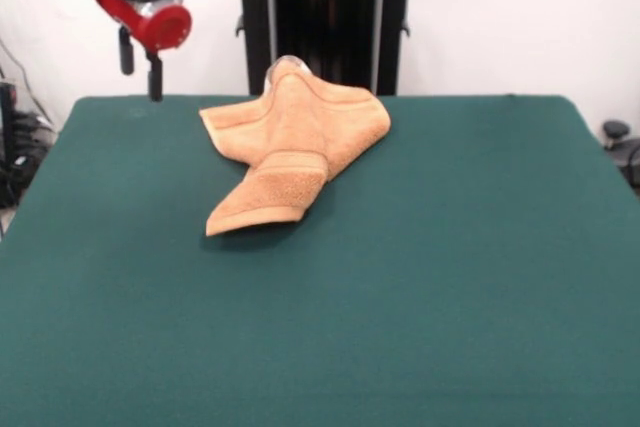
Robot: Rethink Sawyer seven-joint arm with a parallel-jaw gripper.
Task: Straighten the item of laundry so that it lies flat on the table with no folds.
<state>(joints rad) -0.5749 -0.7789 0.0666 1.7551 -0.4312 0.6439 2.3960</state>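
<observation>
The orange-tan towel [292,147] lies crumpled on the far middle of the green table [450,277]. One end with the woven band is folded over toward the front left, and its hemmed edge lifts slightly off the cloth. A raised peak of the towel stands near the table's far edge. My gripper [141,85] hangs above the table's far left corner, well to the left of the towel and apart from it. Its two dark fingers are spread and hold nothing.
The robot's black pedestal [325,22] stands behind the table's far edge, right behind the towel. Cables and gear [20,147] lie beyond the left edge. A dark object [616,133] sits beyond the right edge.
</observation>
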